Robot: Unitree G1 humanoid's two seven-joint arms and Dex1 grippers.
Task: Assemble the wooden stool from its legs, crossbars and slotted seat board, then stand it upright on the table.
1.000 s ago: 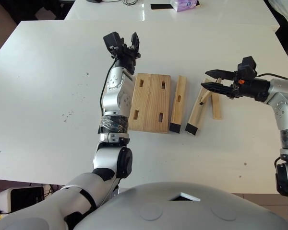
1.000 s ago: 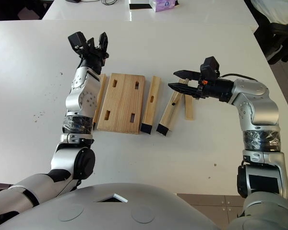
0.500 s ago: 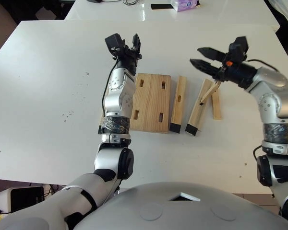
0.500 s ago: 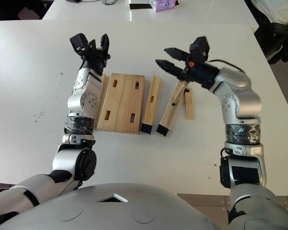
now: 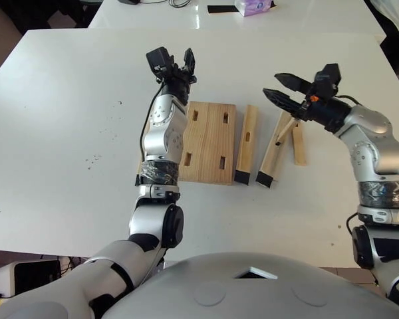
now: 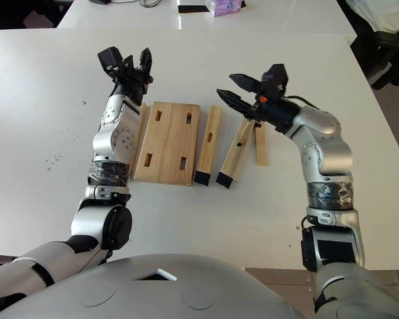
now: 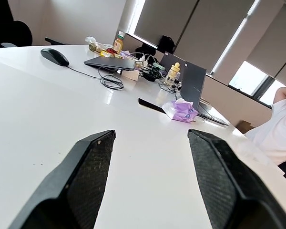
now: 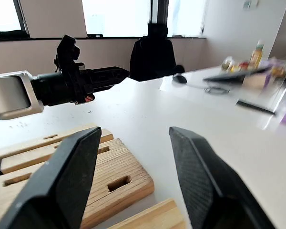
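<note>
**Both grippers open, stool still in parts**

The left gripper (image 5: 180,64) is wide open and holds nothing. It hangs over the far left corner of the seat board (image 5: 209,143). The right gripper (image 5: 272,84) is wide open and empty too, above the far ends of the wooden sticks. The seat board lies flat on the bench (image 5: 66,133). Just right of it lies a slotted leg (image 5: 247,143), then a tilted leg (image 5: 272,151) and a short crossbar (image 5: 298,146).
</note>
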